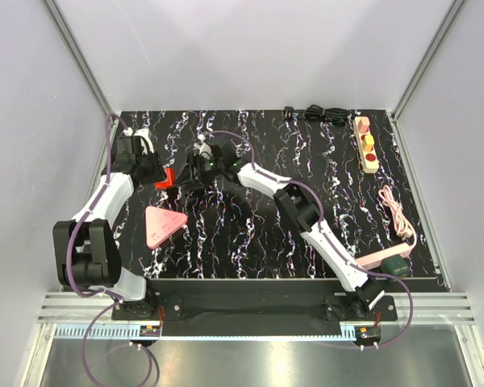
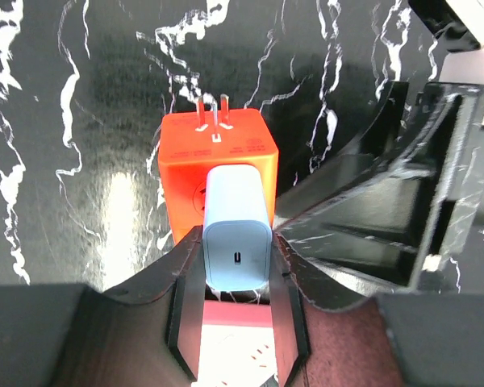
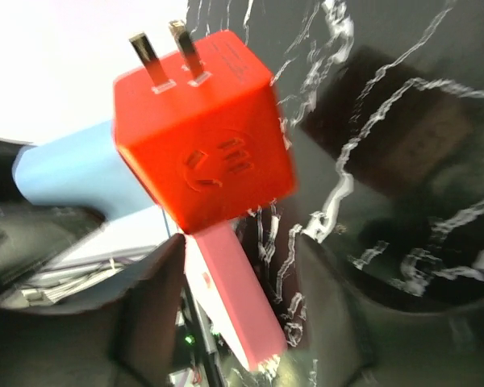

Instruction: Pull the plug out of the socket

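A light blue plug (image 2: 236,242) sits pushed into one face of an orange cube socket (image 2: 218,153), whose two metal prongs point away from me. My left gripper (image 2: 235,256) is shut on the blue plug, one finger on each side. The pair is held at the table's left back (image 1: 168,177). In the right wrist view the orange socket (image 3: 202,137) fills the upper middle, with the blue plug (image 3: 68,173) sticking out to its left. My right gripper (image 3: 242,318) stands open just short of the cube; its black finger (image 2: 387,193) lies beside the cube's right side.
A pink triangle (image 1: 161,226) lies on the black marbled table (image 1: 258,234) below the grippers. A beige outlet strip (image 1: 366,145) and a black cable (image 1: 319,113) lie at the back right. A pink cable (image 1: 395,211) runs to a pink bar (image 1: 379,258) at the front right.
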Controlling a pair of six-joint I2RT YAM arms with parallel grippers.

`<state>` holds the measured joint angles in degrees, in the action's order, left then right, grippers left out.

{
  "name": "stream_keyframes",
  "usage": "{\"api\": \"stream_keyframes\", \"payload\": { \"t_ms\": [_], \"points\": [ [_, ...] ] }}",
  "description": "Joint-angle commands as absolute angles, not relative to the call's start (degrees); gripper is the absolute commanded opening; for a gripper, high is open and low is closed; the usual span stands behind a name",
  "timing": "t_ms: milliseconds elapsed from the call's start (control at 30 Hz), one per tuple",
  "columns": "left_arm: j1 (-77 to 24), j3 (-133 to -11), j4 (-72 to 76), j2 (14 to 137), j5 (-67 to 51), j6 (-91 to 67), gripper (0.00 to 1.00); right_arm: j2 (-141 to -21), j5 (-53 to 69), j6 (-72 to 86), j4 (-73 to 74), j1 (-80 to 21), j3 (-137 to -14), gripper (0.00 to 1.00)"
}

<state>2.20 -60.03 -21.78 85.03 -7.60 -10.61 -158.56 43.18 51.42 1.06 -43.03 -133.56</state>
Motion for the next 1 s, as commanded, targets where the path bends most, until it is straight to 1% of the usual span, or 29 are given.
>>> {"api": "stream_keyframes", "payload": {
  "t_ms": [0, 67, 100, 167, 233, 433, 600, 733, 900, 967],
  "points": [
    [2.72, -63.81, -16.61, 83.49, -8.79, -10.11, 0.0, -157.76, 49.47, 48.34, -3.51, -40.34, -134.29, 0.7],
    [2.72, -63.98, -16.7, 83.67, -9.05, -10.02, 0.0, -157.85, 51.85, 48.77, -7.44, -40.43, -133.34, 0.77],
    [2.72, -63.98, -16.61, 83.76, -9.14, -10.02, 0.0, -157.16, 51.68, 48.95, -8.78, -40.43, -132.46, 0.85],
    [2.64, -63.98, -16.52, 83.76, -9.66, -10.02, 0.0, -156.88, 51.07, 48.96, -10.71, -40.43, -131.14, 0.89],
    [2.72, -64.07, -16.61, 83.93, -10.37, -10.02, 0.0, -157.93, 51.76, 49.13, -10.81, -40.52, -132.79, 0.9],
    [2.72, -64.6, -17.4, 84.81, -12.74, -10.9, 0.0, -162.15, 52.64, 49.39, -8.97, -41.48, -139.55, 0.9],
    [2.72, -64.86, -17.75, 85.08, -14.06, -10.99, 0.0, -164.79, 51.42, 48.52, -7.65, -42.54, -143.17, 0.92],
    [2.72, -64.95, -18.02, 85.17, -14.59, -10.99, 0.0, -166.11, 50.02, 49.39, -8.35, -42.89, -144.93, 0.91],
    [2.72, -65.04, -18.28, 85.43, -15.12, -11.07, 0.0, -165.85, 47.82, 47.11, -7.91, -42.89, -144.41, 0.85],
    [2.72, -65.04, -18.28, 85.52, -15.29, -11.07, 0.0, -165.5, 47.02, 46.85, -9.3, -42.89, -143.27, 0.78]
  ]
}}
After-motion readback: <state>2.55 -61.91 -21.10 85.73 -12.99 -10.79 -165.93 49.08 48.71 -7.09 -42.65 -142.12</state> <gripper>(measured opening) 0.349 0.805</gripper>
